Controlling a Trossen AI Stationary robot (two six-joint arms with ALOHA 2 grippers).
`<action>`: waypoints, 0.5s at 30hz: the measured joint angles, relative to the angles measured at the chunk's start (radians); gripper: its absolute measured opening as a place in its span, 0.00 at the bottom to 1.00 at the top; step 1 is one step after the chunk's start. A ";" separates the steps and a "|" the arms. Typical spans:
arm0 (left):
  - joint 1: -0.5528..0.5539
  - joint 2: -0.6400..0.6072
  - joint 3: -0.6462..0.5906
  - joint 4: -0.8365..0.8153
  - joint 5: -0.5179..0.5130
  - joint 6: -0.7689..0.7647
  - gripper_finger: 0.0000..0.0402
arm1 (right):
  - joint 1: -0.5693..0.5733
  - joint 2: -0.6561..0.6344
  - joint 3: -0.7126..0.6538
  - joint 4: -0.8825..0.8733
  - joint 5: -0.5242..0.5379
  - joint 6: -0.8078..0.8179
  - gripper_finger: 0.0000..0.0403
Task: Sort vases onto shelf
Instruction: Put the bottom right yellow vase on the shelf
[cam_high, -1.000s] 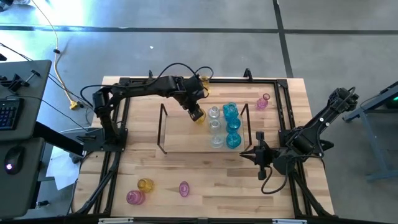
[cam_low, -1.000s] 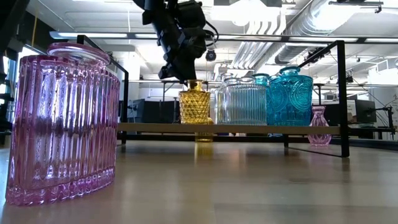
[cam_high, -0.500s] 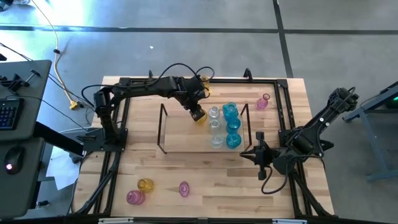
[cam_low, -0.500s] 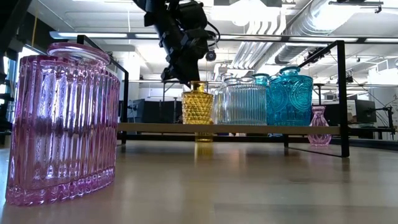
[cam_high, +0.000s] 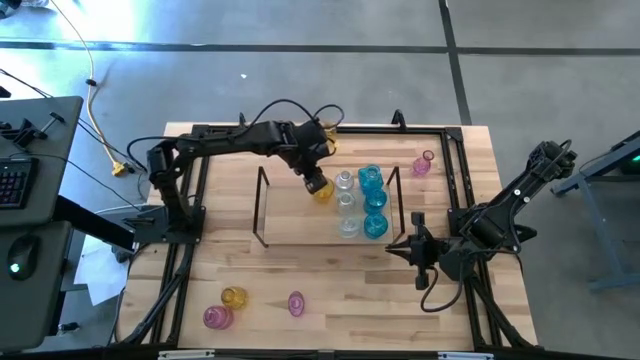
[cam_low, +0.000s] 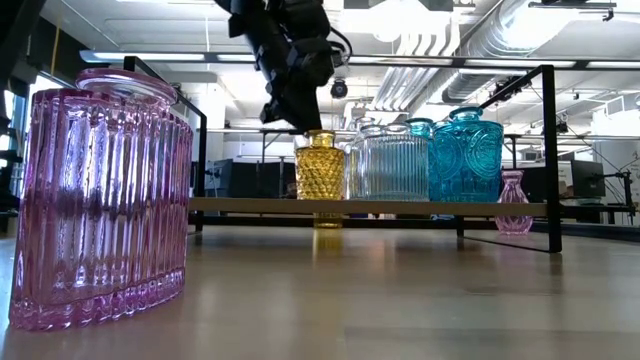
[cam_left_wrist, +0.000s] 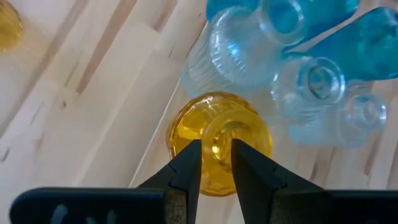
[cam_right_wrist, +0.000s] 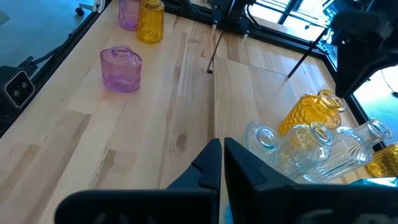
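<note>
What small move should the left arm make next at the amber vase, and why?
Probably lift straight up. The amber vase stands upright on the shelf beside the clear vases, and the left pincer looks slightly parted about its neck, so rising clear should avoid tipping it.

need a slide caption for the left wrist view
Left gripper straddles the neck of an amber vase standing on the shelf beside clear vases.

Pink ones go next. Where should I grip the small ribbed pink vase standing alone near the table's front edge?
Take the ribbed pink vase by its narrow neck, coming straight down from above. It stands upright, well apart from the yellow vase, so fingers fit either side.
</note>
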 joint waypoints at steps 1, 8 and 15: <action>0.001 -0.007 0.000 -0.001 0.000 0.003 0.19 | 0.000 0.000 0.000 0.000 0.000 0.000 0.00; -0.007 -0.070 0.000 -0.017 -0.061 0.042 0.19 | 0.000 0.000 0.000 0.001 0.000 0.000 0.00; -0.112 -0.108 0.001 -0.057 -0.110 0.204 0.13 | 0.000 0.000 0.000 0.002 0.000 -0.002 0.00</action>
